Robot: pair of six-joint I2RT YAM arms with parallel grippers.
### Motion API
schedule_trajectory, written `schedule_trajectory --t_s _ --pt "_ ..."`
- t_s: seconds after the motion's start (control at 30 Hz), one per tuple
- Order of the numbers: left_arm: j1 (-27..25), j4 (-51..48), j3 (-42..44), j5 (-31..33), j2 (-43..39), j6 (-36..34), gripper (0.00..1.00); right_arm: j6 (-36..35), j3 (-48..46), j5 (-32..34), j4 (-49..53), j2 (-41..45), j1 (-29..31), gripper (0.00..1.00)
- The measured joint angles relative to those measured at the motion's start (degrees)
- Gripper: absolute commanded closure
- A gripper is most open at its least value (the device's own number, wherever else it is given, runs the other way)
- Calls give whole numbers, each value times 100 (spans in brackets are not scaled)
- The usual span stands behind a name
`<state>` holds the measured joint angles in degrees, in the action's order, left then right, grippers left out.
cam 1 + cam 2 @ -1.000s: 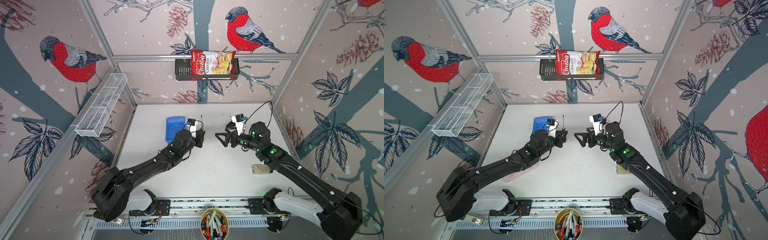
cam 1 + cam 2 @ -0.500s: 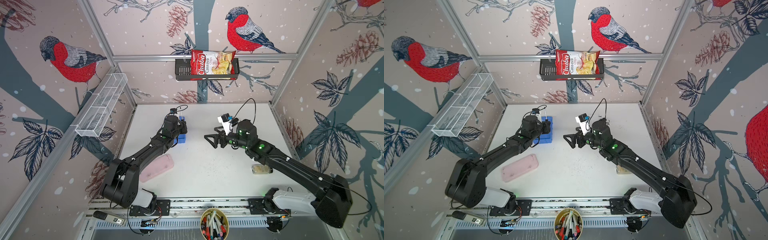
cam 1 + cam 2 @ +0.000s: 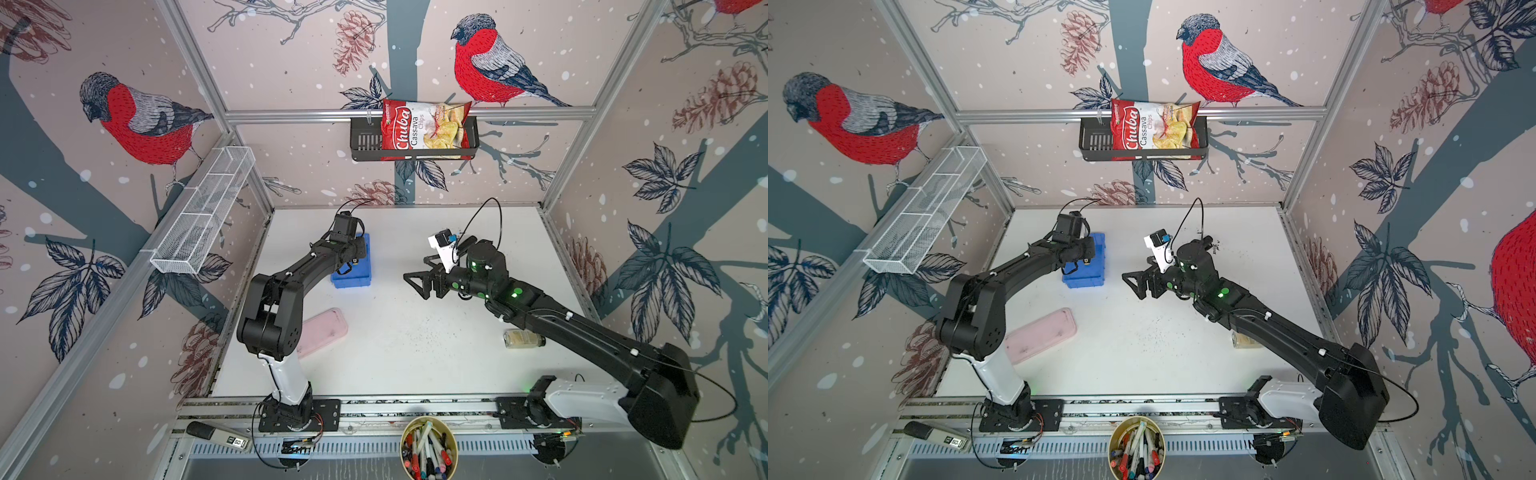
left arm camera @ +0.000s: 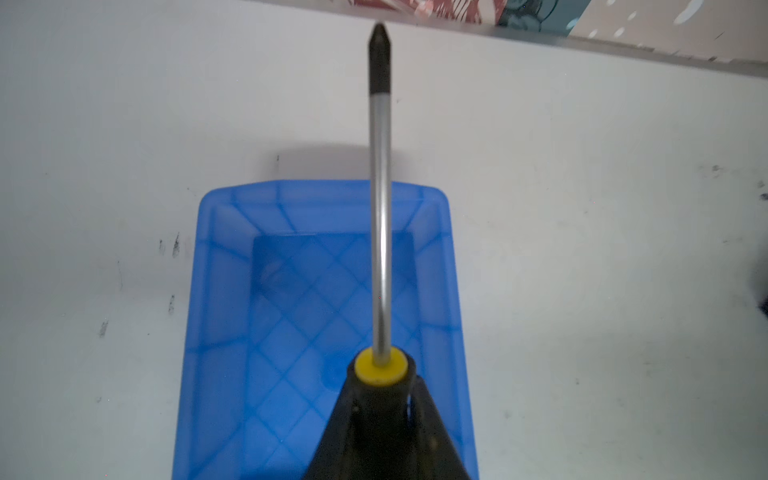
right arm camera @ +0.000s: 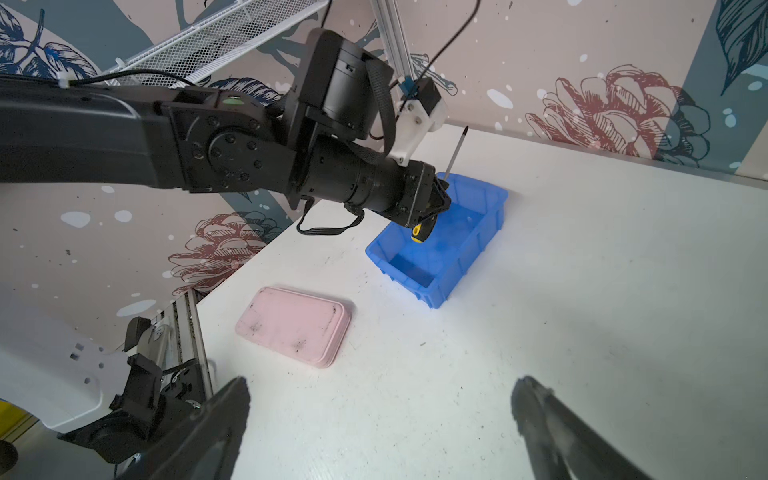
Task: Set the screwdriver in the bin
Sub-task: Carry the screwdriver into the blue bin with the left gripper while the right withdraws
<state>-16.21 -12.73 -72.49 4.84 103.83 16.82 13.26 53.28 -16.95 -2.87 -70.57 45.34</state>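
Over the back-left part of the worktop (image 3: 415, 357), my left tool (image 5: 441, 198) is clamped tight on the black-and-yellow handle of the screwdriver (image 4: 381, 249). The shaft slants up over the open blue bin (image 4: 216, 299), so it's not lying in it yet. Near the middle, my right tool (image 3: 415, 286) is spread wide with nothing in it. The white surface is scuffed and speckled, with a pink case (image 3: 326, 332) by the left edge and a small jar (image 3: 523, 338) by the right. Bird-and-pinecone wallpaper (image 3: 291, 50) covers every wall.
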Motion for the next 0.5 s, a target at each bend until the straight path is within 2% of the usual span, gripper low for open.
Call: schedule_trajectory --t_s 0.5 --pt "4 -634 -337 195 901 -328 100 -151 -26 129 72 -48 92 0"
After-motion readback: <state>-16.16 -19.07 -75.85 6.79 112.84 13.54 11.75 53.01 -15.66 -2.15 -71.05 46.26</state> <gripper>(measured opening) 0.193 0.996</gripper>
